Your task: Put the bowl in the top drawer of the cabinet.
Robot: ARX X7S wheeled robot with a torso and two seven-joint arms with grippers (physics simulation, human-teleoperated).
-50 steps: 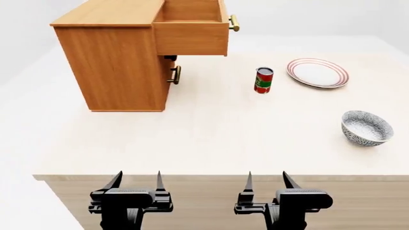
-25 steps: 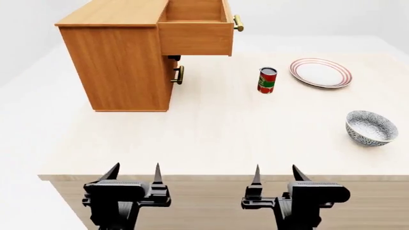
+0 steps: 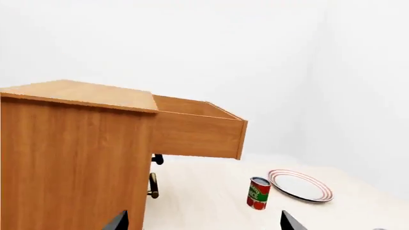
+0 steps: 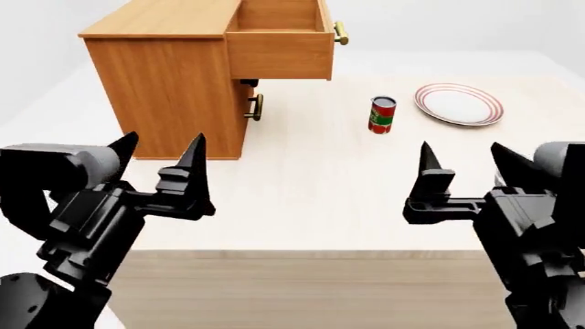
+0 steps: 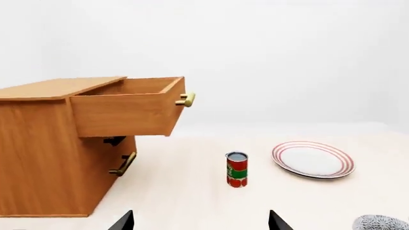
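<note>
The cabinet [image 4: 174, 89] stands at the table's back left, and its top drawer [image 4: 279, 51] is pulled out and looks empty inside. In the right wrist view only the speckled rim of the bowl [image 5: 380, 223] shows at the frame's edge. My right arm hides the bowl in the head view. My left gripper [image 4: 163, 147] is open above the table's front left, with nothing between its fingers. At the front right my right gripper [image 4: 462, 154] is open and empty too. Both wrist views look toward the cabinet [image 3: 70, 163] and the drawer [image 5: 124, 112].
A red can [image 4: 382, 114] stands upright mid-table, right of the cabinet. A flat white plate with red rings [image 4: 459, 103] lies behind it to the right. The lower drawer's brass handle [image 4: 257, 107] sticks out under the open drawer. The table's front edge [image 4: 311, 253] runs below both grippers.
Both arms have risen from below the table's front edge to above it, fingers still apart. My right arm now covers the bowl in the head view.
</note>
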